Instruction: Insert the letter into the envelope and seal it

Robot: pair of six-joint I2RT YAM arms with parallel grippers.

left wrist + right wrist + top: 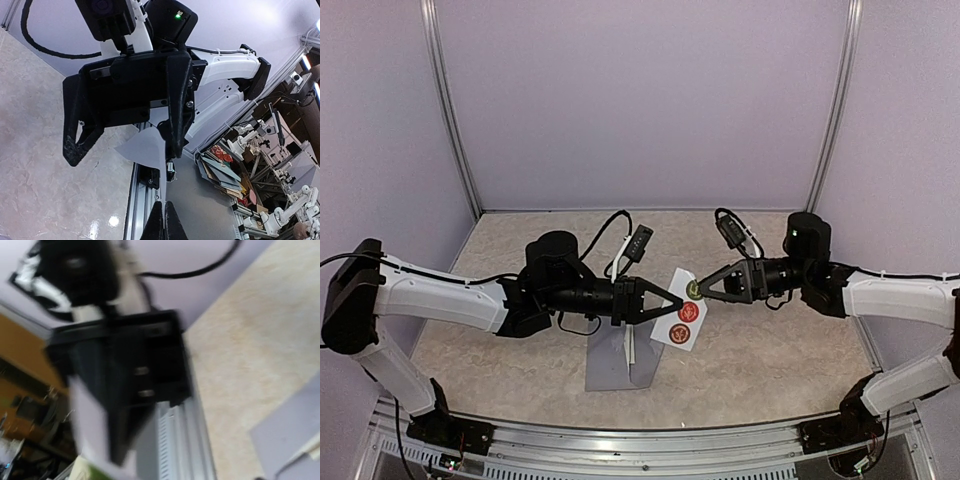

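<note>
**A:** Starting from the left, how did it stand?

**B:** The left tool (677,300) was closed, its tips pinching the left edge of the white sticker strip (682,316) and holding it up over the desk (770,350). Below it the envelope (610,365) lay flat on the desk, with neither arm touching it.

**A:** Was anything in it?

**B:** I couldn't tell. A pale edge showed along its right side, but it could have been either the letter or the flap.

**A:** And the right?

**B:** The right tool (703,291) was at the strip's top end, by the yellow-green sticker (693,289). Seen from the left wrist, its fingers stood well apart and gripped nothing. Its own camera was blurred.

**A:** What could have gone wrong?

**B:** The strip was held by one edge only, so I judged that a push from the right tool could bend it or twist it out of the pinch. A peeled sticker might also have folded on itself or clung to a finger. And if the letter wasn't inside, the seal would have closed an empty envelope.
</note>
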